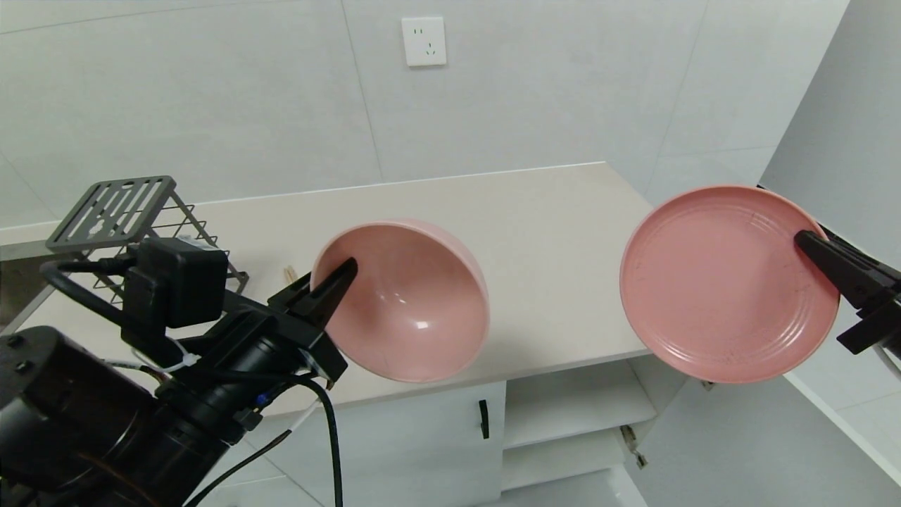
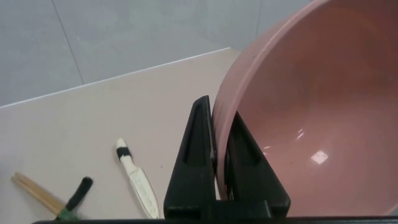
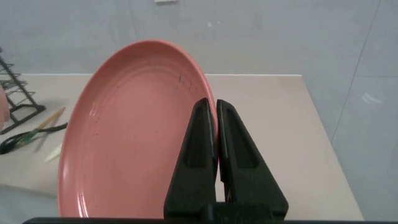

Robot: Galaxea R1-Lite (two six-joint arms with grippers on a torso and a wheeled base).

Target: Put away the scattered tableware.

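My left gripper (image 1: 338, 278) is shut on the rim of a pink bowl (image 1: 408, 303), which it holds tilted above the beige countertop (image 1: 535, 232). In the left wrist view the bowl (image 2: 323, 118) has its rim pinched between my fingers (image 2: 198, 155). My right gripper (image 1: 809, 243) is shut on the edge of a pink plate (image 1: 725, 282), held tilted in the air past the counter's right end. The right wrist view has that plate (image 3: 134, 130) clamped at its rim by my gripper (image 3: 216, 118).
A black wire rack (image 1: 130, 218) stands at the counter's left rear. Chopsticks (image 2: 43, 196) and a small cream utensil (image 2: 138, 180) lie on the counter to the left of the bowl. Below the counter, an open cabinet has white shelves (image 1: 574, 408). A wall socket (image 1: 424, 41) sits behind.
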